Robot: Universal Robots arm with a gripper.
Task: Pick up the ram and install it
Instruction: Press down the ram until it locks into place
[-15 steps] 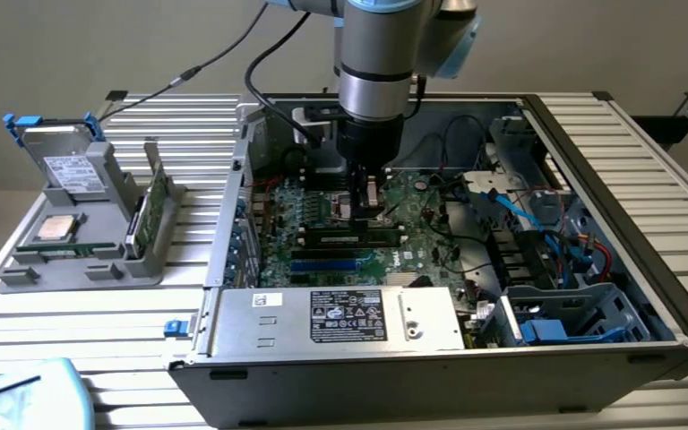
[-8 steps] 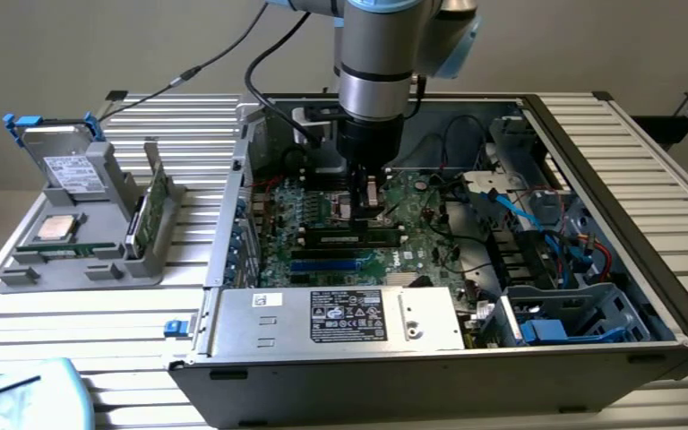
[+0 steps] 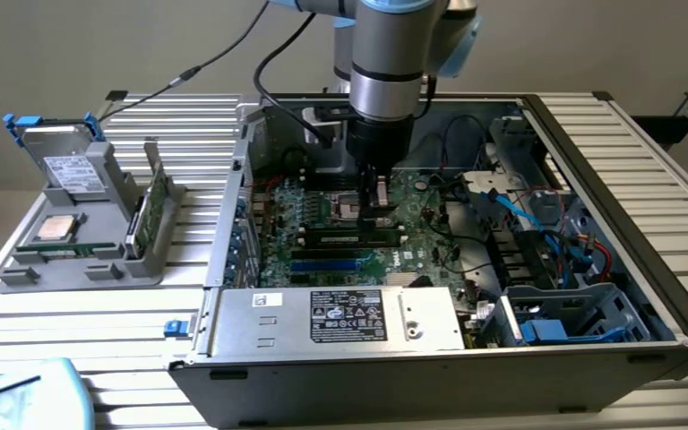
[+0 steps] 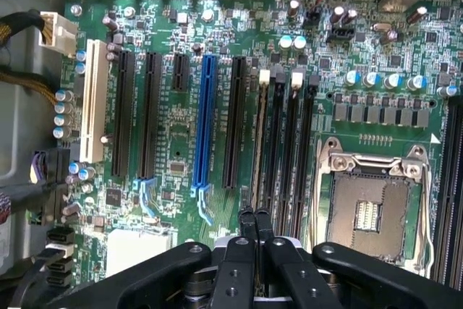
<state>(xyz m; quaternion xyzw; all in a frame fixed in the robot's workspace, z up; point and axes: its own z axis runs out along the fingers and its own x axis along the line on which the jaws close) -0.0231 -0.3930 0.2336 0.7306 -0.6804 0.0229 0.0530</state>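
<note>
**Closed gripper at the ram slot: a lopsided push is the risk**

The gripper (image 4: 255,223) is fully closed, its tips together at the near end of the ram (image 4: 258,142). The ram stands edge-on in one of the long black slots beside the empty processor socket (image 4: 369,211). I cannot tell whether the tips pinch its thin edge or only press on it.

My worry is force at one end alone. The stick could seat crooked, one end down and the other proud, and strain the motherboard (image 4: 181,135). A small sideways drift could also land the tips on the neighbouring slot.

Further out, the board lies flat inside an open computer case (image 3: 631,161), where loose cables (image 3: 523,210) run near the arm, so a snag looks possible. The case rests on a slatted metal table (image 3: 81,313). A grey holder (image 3: 81,260) with another green stick (image 3: 150,210) stands well apart, at the exterior view's left. Behind is a plain beige wall (image 3: 105,45)
</note>
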